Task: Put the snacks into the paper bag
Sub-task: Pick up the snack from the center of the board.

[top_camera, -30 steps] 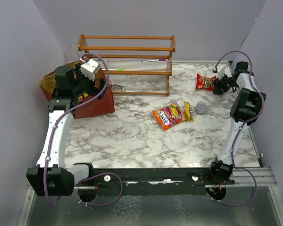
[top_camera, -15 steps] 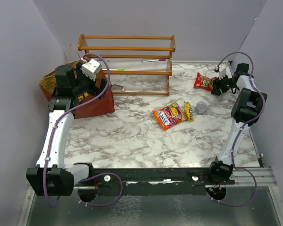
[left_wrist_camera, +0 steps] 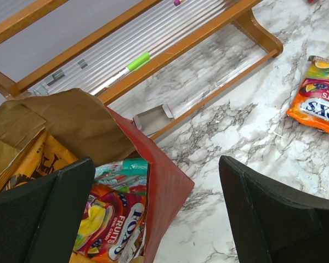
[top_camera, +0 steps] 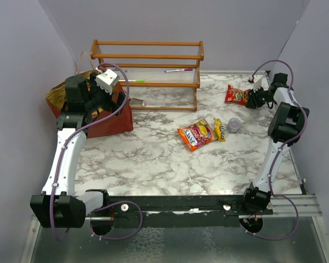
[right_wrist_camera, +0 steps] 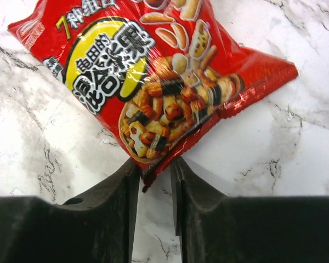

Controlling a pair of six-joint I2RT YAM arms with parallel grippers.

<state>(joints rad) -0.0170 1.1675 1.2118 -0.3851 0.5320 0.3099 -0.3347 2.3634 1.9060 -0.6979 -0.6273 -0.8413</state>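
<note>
Right wrist view is showing you the right gripper (right_wrist_camera: 152,167) pinching the bottom seam of a red packet (right_wrist_camera: 153,82). Its two fingers are sitting nearly together, with only the crinkled edge between them. The rest of the packet is lying ahead of the fingertips on the marble table (right_wrist_camera: 274,142). Its label is carrying a yellow "7" with Chinese characters at the far left corner. Closer to the fingers a yellow oval is bearing larger white characters above a picture of mixed rice crackers and nuts.

Left wrist view is showing you the left gripper (left_wrist_camera: 156,164) hanging with its fingers spread wide and nothing between them. It is hovering over the near rim of the paper bag (left_wrist_camera: 167,189), whose brown inside is opening out beyond the left finger. Directly below that finger a candy packet (left_wrist_camera: 118,224) is lying inside the bag, reading "FOX'S" and "FRUITS". A teal pack (left_wrist_camera: 120,167) is peeking out just above it. A yellow-orange bag (left_wrist_camera: 38,159) with dark lettering is sitting farther left, though you cannot read its words.

Beyond the right finger, out on the marble, a second orange packet (left_wrist_camera: 318,101) is showing "OX'S" at the frame edge. Ahead of both fingers a green-capped marker (left_wrist_camera: 126,66) is lying on the wooden rack (left_wrist_camera: 208,30).
</note>
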